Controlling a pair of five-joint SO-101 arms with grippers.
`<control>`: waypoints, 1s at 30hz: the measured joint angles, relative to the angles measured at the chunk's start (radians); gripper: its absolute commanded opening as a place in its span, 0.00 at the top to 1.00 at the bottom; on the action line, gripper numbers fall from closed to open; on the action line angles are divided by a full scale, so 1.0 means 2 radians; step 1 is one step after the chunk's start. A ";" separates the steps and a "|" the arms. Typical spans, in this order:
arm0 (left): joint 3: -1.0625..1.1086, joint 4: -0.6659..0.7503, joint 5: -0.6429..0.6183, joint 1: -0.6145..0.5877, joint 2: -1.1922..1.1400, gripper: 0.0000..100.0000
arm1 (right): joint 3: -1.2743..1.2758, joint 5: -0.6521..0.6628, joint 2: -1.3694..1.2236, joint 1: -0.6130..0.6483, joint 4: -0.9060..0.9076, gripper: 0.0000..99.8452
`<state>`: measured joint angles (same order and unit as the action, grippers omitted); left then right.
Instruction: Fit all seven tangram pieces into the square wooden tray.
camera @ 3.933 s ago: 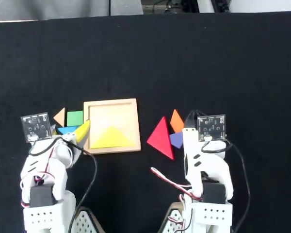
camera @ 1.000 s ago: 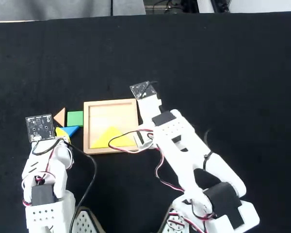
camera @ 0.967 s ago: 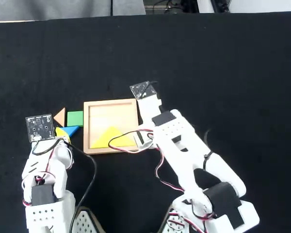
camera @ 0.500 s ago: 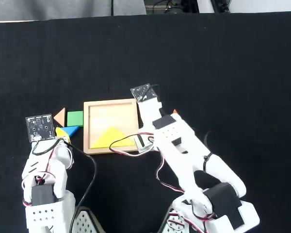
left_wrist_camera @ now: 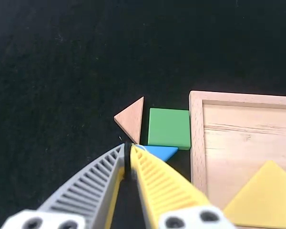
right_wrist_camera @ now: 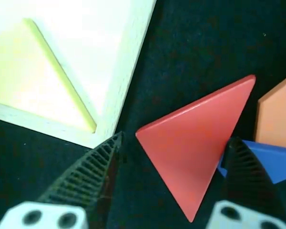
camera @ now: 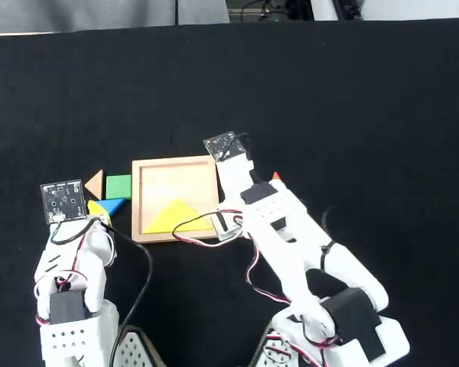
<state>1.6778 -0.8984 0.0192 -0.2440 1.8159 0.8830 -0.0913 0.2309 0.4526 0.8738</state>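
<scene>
Presently the right end effector (right_wrist_camera: 175,138) straddles the red triangle (right_wrist_camera: 194,144).

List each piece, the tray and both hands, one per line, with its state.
tray, holds one piece
yellow triangle, flat in the tray
red triangle, lying flat outside the tray
orange piece, outside the tray
blue piece, outside, beside the red triangle
green square, outside, beside the tray
tan triangle, outside the tray
blue triangle, outside the tray
left hand, shut, empty
right hand, open, either side of the red triangle
</scene>
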 measured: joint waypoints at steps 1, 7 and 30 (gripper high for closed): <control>0.000 0.000 0.000 0.000 0.000 0.97 | 0.000 0.000 0.000 0.000 0.000 0.67; 0.000 0.000 0.000 0.000 0.000 0.97 | 0.000 0.004 0.000 0.000 0.005 0.68; 0.001 0.000 0.000 0.000 0.000 0.97 | -0.047 0.050 -0.054 0.001 0.058 0.75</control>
<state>1.6794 -0.8984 0.0192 -0.2440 1.8159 0.7894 0.0084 0.1220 0.4542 0.9904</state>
